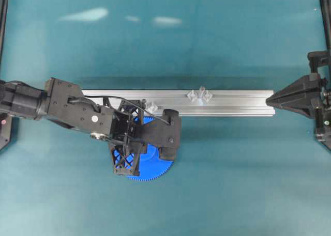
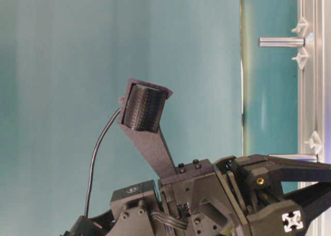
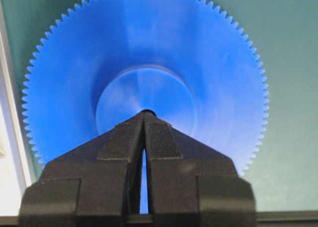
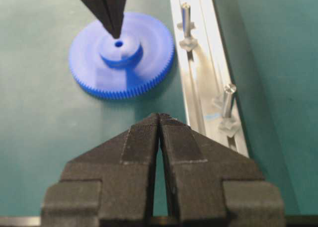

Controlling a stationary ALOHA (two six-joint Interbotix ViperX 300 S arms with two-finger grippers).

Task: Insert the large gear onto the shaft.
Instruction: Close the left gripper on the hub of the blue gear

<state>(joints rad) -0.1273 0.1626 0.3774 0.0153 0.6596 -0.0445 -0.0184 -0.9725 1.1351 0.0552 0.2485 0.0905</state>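
- The big flat bright-blue plastic gear (image 4: 121,55) lies flat on the teal desk (image 1: 232,184), just beside the long grooved aluminium rail (image 1: 227,103)
- Rigid and light by the look of it, with smooth faces that could slip; the raised round hub (image 3: 145,102) or the toothed rim looks like the soundest place to take hold
- The left end effector (image 4: 115,32) points steeply down, its closed tips meeting at the hub's small dark centre hole and gripping nothing
- The right end effector (image 4: 159,118) sits closed and empty, raised and well apart at the rail's far end
- Two short silvery upright pins (image 4: 185,17) stand on the rail; which one is the target shaft cannot be told
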